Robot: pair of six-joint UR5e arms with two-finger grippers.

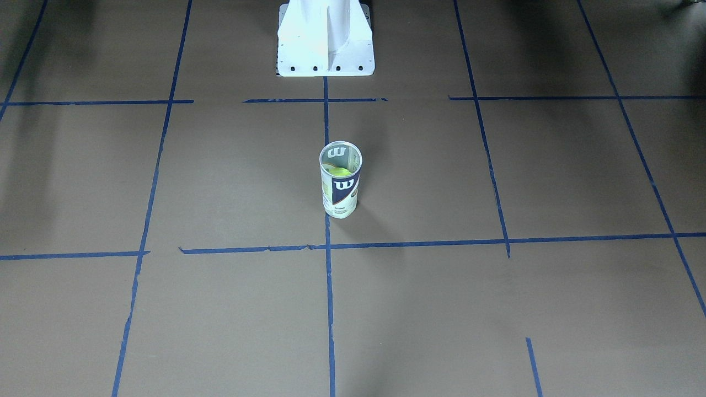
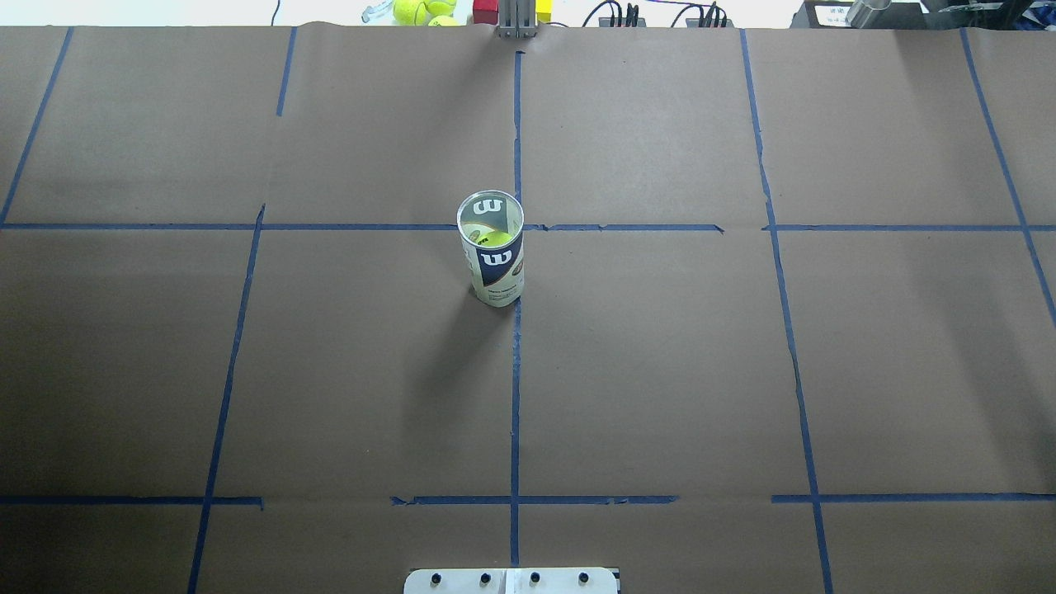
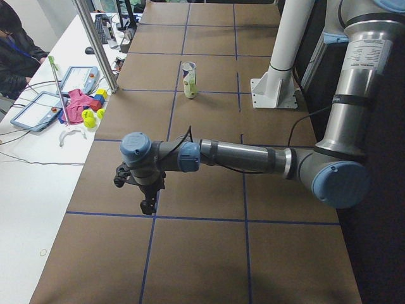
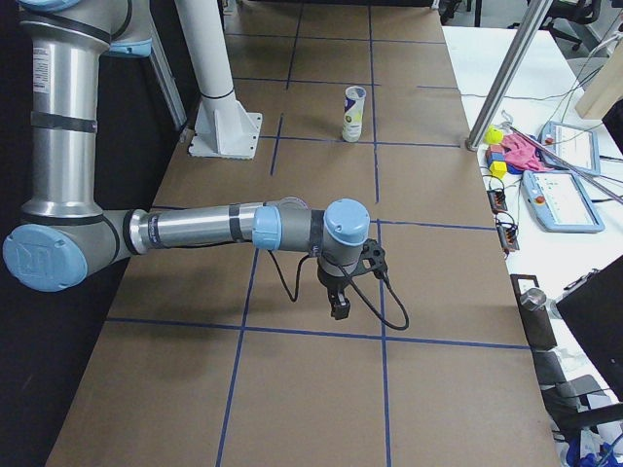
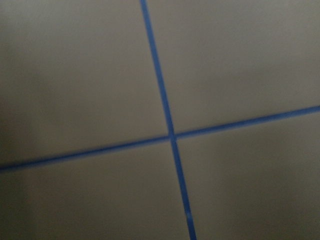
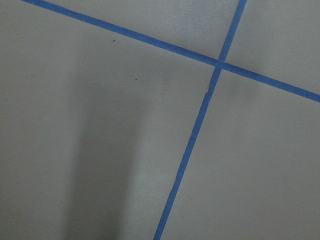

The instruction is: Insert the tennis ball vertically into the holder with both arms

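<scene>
The holder (image 1: 341, 181), a clear can with a white and navy "W" label, stands upright at the table's middle; it also shows in the overhead view (image 2: 492, 258) and both side views (image 3: 189, 79) (image 4: 354, 114). The yellow-green tennis ball (image 1: 340, 171) sits inside it, seen through the open top (image 2: 492, 238). My left gripper (image 3: 148, 204) hangs over the table's left end, far from the can. My right gripper (image 4: 339, 307) hangs over the right end. Both show only in side views, so I cannot tell whether they are open or shut.
The white pedestal base (image 1: 325, 41) stands behind the can. Blue tape lines (image 2: 516, 371) grid the brown table. Spare tennis balls (image 2: 425, 11), coloured blocks (image 3: 98, 98) and tablets (image 3: 38, 111) lie on the white bench beyond the far edge. A person (image 3: 16, 50) sits there.
</scene>
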